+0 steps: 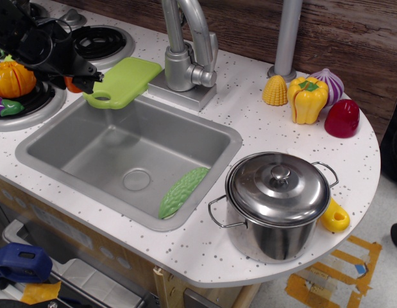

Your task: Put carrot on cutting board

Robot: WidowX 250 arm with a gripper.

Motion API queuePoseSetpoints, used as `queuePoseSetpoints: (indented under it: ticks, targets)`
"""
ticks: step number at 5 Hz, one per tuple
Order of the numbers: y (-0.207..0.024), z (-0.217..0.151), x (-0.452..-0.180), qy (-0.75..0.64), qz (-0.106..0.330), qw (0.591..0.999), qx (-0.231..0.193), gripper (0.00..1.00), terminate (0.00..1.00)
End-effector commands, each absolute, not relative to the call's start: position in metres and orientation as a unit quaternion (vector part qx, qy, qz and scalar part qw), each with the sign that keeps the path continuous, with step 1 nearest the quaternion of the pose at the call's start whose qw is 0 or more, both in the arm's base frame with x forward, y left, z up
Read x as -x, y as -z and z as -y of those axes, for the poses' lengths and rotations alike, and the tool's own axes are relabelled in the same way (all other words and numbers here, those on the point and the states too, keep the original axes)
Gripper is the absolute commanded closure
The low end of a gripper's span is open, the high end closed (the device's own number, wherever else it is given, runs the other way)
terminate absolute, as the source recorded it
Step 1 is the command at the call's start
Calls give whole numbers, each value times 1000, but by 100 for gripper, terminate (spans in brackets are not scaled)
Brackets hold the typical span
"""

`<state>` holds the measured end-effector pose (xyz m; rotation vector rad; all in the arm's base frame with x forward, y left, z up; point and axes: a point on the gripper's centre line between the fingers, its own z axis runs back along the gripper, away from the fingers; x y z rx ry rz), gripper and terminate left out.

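The lime green cutting board (126,81) lies on the counter behind the sink, its handle hole toward the left. My black gripper (79,78) hovers just left of the board's handle end. It is shut on the orange carrot (72,84), of which only a small part shows between the fingers.
A grey sink (131,156) holds a bumpy green toy vegetable (183,191). A ribbed orange pumpkin toy (12,77) sits on the left burner. The faucet (185,48) stands just right of the board. A steel pot (278,202), corn, yellow pepper, onion and red toy stand at right.
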<state>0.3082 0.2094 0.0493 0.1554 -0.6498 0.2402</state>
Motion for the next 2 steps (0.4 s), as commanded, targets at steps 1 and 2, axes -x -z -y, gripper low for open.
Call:
queuePoseSetpoints:
  ticks: [1, 2]
  targets:
    - [-64, -214, -334, -78, 339, 934, -80, 100, 0]
    - [-61, -214, -345, -52, 339, 937, -72, 100, 100]
